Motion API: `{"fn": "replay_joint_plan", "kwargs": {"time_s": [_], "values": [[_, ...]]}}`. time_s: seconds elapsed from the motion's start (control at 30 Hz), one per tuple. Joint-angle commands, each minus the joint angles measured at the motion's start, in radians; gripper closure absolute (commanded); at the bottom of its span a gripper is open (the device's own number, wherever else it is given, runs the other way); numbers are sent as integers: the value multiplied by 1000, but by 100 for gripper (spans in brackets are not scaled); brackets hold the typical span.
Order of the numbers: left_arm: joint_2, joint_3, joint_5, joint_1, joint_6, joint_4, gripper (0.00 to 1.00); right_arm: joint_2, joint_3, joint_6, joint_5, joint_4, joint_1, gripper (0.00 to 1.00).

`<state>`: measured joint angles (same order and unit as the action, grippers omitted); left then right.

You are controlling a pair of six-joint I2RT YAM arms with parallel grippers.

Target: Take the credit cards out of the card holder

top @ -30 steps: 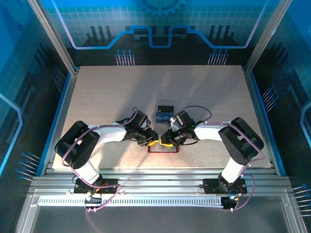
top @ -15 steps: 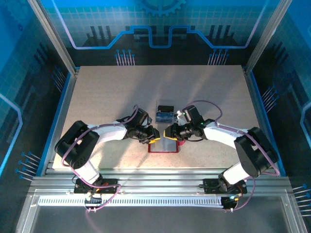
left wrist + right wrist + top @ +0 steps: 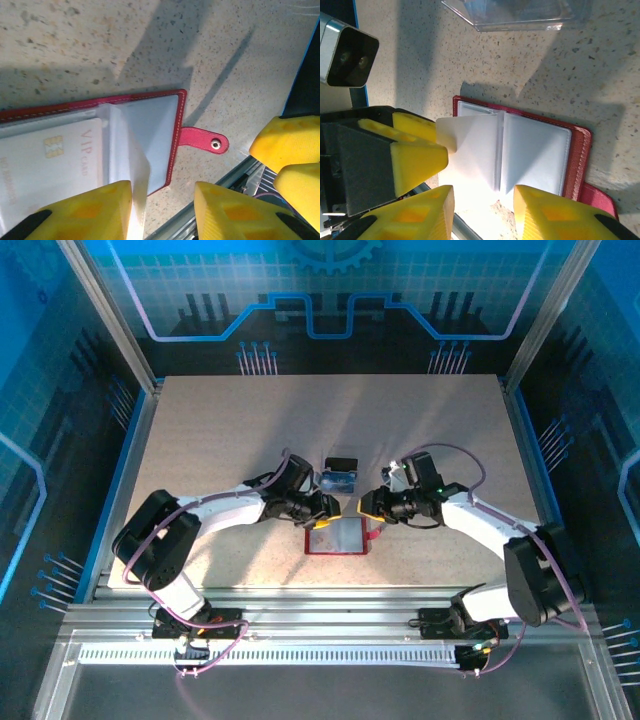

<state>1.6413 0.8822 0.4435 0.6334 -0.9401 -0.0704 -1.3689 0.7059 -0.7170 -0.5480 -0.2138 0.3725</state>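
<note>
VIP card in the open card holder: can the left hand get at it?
Probably yes: the left hand hangs close over the open card holder, jaws apart, the VIP card beside one finger. It seems tucked flat in a sleeve, so gripping may be awkward.

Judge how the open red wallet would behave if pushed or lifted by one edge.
Probably floppy: the wallet lies flat in two leaves, and one clear sleeve curls up, so lifting one edge would likely fold it. It looks thin and light, so a push would probably slide it across the table rather than tip it.
</note>
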Motion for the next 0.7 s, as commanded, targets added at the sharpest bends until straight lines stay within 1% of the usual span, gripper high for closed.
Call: {"fn": "replay_joint_plan", "kwargs": {"time_s": [0.0,0.17,0.67], "values": [[17,54,31,19,9,-31,58,26,-9,26,-11,-42,-21,63],[57,94,33,43,12,-32,54,43,-5,32,-13,-59,-33,63],[200,174,34,99,-10,-5,52,73,-5,47,-25,-83,-69,62]]}}
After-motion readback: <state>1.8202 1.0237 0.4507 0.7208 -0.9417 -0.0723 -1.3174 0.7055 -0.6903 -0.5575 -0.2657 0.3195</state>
